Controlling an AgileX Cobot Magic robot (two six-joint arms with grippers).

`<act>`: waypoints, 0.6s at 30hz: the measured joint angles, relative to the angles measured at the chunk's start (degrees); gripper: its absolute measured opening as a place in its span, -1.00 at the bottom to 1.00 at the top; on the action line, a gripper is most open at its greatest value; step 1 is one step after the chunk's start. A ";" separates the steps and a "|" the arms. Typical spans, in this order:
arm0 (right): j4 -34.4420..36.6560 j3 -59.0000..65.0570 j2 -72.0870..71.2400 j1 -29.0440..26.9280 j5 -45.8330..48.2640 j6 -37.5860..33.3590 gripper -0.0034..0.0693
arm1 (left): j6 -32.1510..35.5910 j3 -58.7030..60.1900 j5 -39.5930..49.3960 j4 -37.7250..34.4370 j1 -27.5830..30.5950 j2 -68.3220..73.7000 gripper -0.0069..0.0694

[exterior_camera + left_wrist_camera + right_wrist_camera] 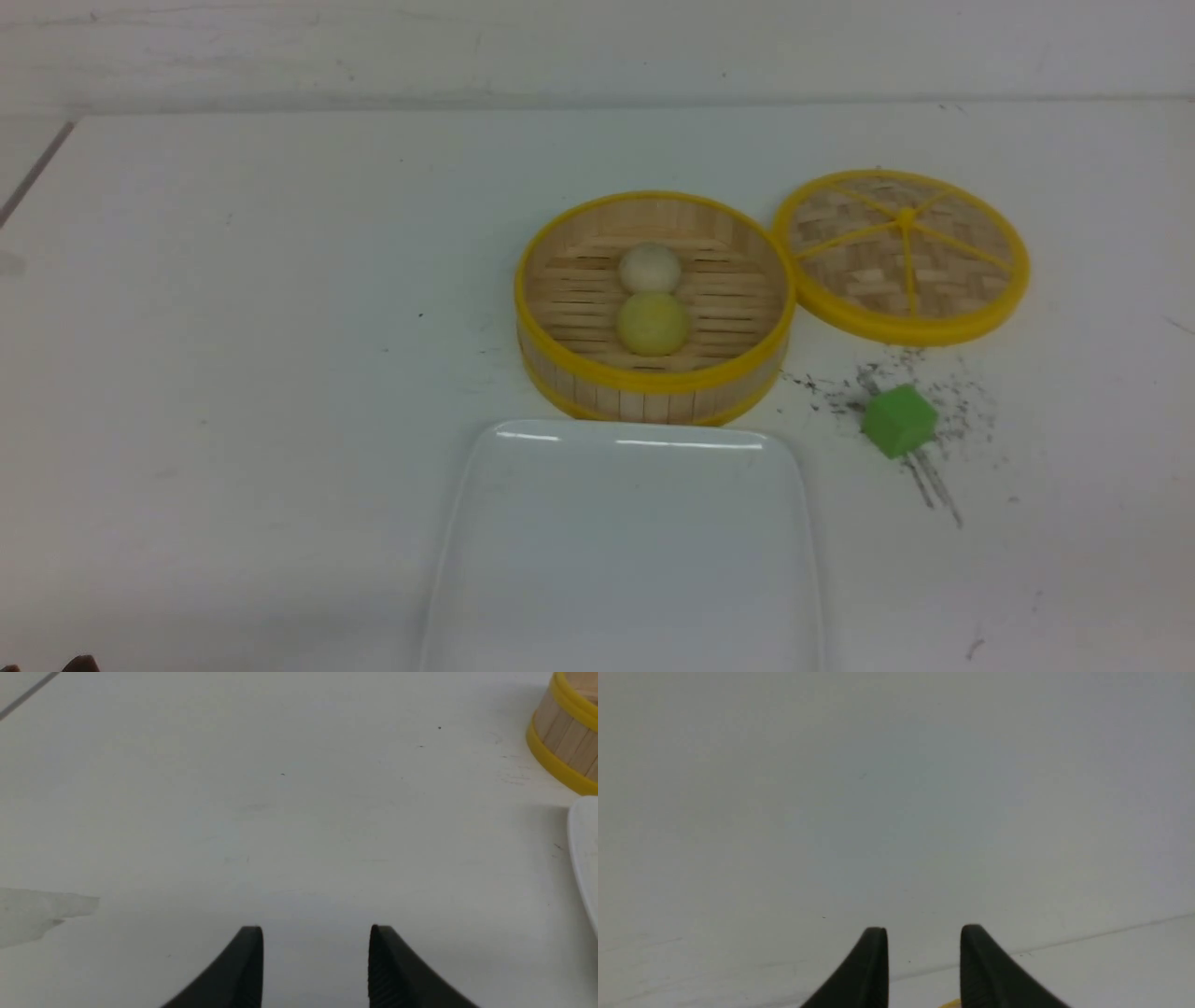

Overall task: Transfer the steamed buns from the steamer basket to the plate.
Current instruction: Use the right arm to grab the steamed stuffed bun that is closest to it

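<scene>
The steamer basket [653,308] stands uncovered in the middle of the table. Inside it lie two steamed buns: a pale off-white one [650,268] at the back and a yellow one [653,323] in front, touching. The white plate [625,551] lies just in front of the basket, bare. Only a small bit of my left arm shows in the front view. In the left wrist view my left gripper [316,933] is open over bare table, with the basket's wall [565,742] and the plate's edge [586,858] far off to one side. My right gripper [923,933] is open, holding nothing, facing bare table and wall.
The basket's flat woven lid [901,254] lies to the right of the basket. A green cube [898,421] sits in front of the lid among dark scuff marks. A sliver of yellow [950,1004] shows beside the right fingertips.
</scene>
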 joint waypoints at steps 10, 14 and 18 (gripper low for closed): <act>3.54 0.00 0.00 0.00 0.89 0.00 -0.25 | 0.00 0.00 0.00 0.00 0.00 0.00 0.06; 5.71 0.00 0.00 0.00 1.60 0.67 -0.24 | 0.00 0.00 0.00 0.00 0.00 0.00 0.06; 6.27 0.00 0.00 0.00 2.49 0.85 -0.24 | 0.00 0.00 0.00 0.00 0.00 0.00 0.06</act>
